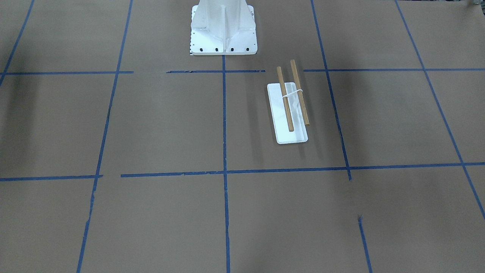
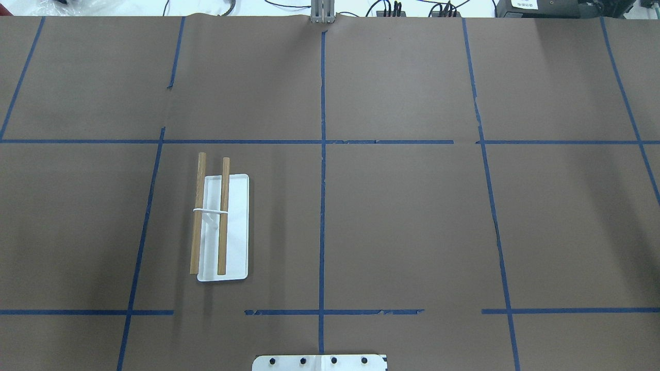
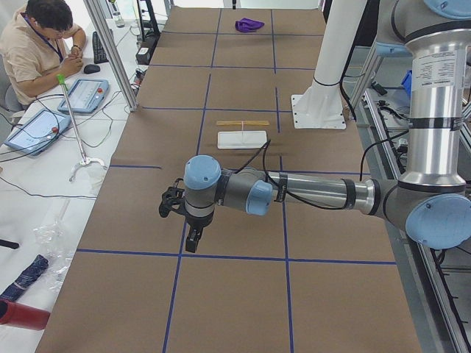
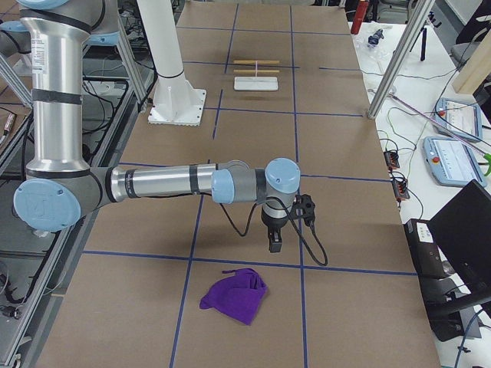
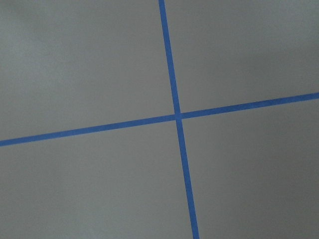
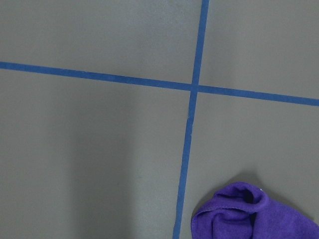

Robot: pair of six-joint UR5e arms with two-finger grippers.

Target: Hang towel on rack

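Evidently the opening stage: nothing is grasped yet. The purple towel (image 4: 234, 299) lies crumpled on the brown paper table cover (image 2: 412, 232), well apart from the rack (image 2: 224, 226), far off toward the robot's right end of the table. The rack stands upright on its white base, and its 2 wooden dowels (image 2: 223, 242) are bare, with nothing draped on them. The white bolted pedestal (image 1: 223, 34) is near the rack, on the robot's side of it.

The right gripper (image 4: 275, 244) hangs pointing down on the rack side of the towel, near the cloth but not touching it. Its wrist camera catches only the cloth's edge in the bottom corner. Whether its claw is spread or pressed together I cannot tell, since only a side view shows it. The left gripper (image 3: 190, 246) hangs over bare paper, beyond the rack toward the robot's left end. Its claw state cannot be told either.

Judgement: the step in hand is the right arm's approach to the towel. The next move calls for shifting further from the rack until over the cloth, descending with fingers spread, and pinching a raised fold or edge — high enough that the cloth hangs free to drape over a dowel. After that comes a long carry back to the rack.
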